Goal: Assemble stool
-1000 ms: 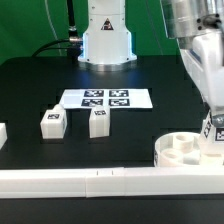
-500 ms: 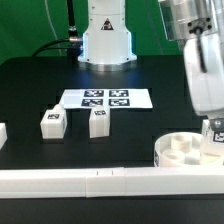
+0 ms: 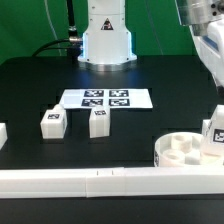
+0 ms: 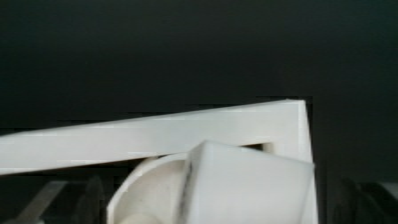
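Overhead, the arm [image 3: 208,45] comes in from the exterior view's upper right corner and slants steeply down along that edge; its lower end runs out of frame, so the claw's fingers are not shown clearly. The claw is spread. Just below the claw end stands a leg [image 3: 213,138], upright with its tag facing the camera, on the round seat [image 3: 183,150]. Whether it sits in a socket cannot be told. The seat lies under the claw, tight against the long front rail [image 3: 100,182]. Two loose legs [image 3: 52,122] [image 3: 98,121] stand well apart from the claw toward the exterior view's left, with the marker board [image 3: 105,98] just behind them. A white block [image 3: 3,133] is farther out, cut off by the frame edge. Only the exterior view shows these, plus the robot base [image 3: 106,40]. The wrist view alone shows a rail corner [image 4: 214,125] from above, bare dark table [image 4: 178,50] beyond it, and a rounded white part [image 4: 222,185], blurred and close under the camera. Open table [image 3: 30,90] stretches from the claw toward the exterior view's left.
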Available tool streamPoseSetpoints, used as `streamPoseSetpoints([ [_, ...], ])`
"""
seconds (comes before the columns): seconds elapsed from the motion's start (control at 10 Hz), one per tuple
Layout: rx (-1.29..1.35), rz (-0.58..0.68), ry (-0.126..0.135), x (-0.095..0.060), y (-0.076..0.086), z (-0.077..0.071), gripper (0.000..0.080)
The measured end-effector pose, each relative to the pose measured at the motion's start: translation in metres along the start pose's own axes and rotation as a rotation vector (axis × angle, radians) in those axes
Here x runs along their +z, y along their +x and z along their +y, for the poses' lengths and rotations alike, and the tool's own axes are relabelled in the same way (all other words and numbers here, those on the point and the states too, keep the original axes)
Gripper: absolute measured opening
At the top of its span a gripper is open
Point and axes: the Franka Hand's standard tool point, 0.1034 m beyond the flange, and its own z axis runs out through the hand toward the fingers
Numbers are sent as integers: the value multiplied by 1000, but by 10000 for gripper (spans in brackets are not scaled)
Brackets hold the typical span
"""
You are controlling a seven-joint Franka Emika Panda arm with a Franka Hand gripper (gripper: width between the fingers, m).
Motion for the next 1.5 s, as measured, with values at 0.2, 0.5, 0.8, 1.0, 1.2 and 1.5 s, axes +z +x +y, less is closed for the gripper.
streamPoseSetpoints([
  [0.2,-135,0,0,0,0,0,649],
  [0.5,-552,15,-21,-12,-10,-10,649],
  [0.8,-766,10,-26,-13,-11,-11,649],
  [1.0,-922,21,-39,-12,-10,-10,649],
  [1.2,-1216,39,-70,-11,-13,-7,649],
  [1.5,-1495,35,-78,-9,5,-12,649],
])
